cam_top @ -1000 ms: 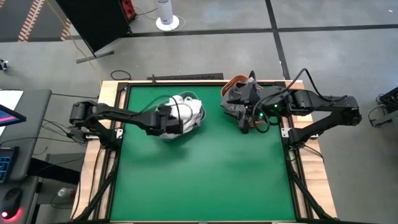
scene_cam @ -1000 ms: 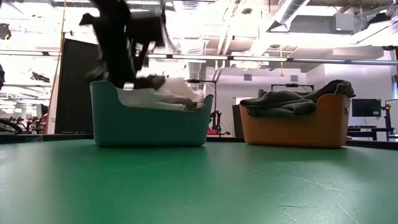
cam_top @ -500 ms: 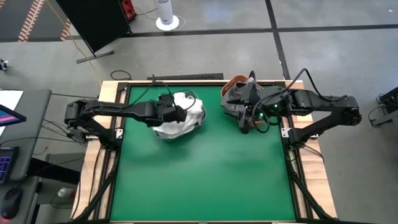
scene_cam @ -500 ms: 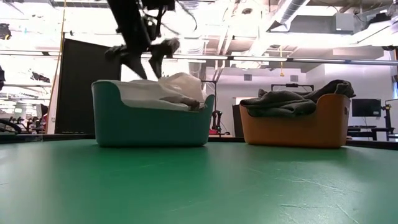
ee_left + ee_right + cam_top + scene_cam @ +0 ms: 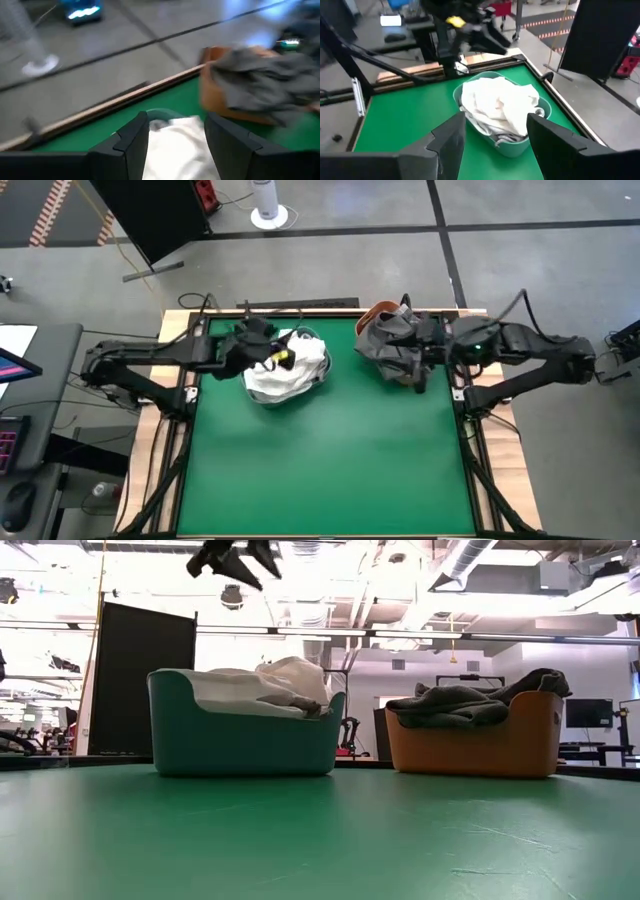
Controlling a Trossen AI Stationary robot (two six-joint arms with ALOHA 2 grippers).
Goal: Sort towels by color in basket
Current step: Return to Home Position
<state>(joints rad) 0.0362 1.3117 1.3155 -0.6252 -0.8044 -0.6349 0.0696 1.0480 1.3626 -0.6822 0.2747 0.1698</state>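
A teal basket (image 5: pixel 240 735) at the table's far left holds white towels (image 5: pixel 298 370), heaped above its rim. An orange basket (image 5: pixel 470 745) at the far right holds dark grey towels (image 5: pixel 460 700) that hang over its edge. My left gripper (image 5: pixel 235 558) hangs open and empty high above the teal basket's far-left side; its own view looks past its fingers (image 5: pixel 135 145) at the white towels. My right gripper (image 5: pixel 405 365) is open and empty above the orange basket, facing the teal basket (image 5: pixel 520 145) across the table.
The green table top (image 5: pixel 330 470) spreads out bare in front of both baskets. A wooden frame (image 5: pixel 180 340) runs round the table's edges. Behind the table stand a black panel (image 5: pixel 140 680) and room fittings.
My left gripper has risen out of the teal basket, high above the white towels, and has tipped from pointing down to nearly level. It stays open. My right gripper has drawn back a little toward the right edge. The towels lie still.
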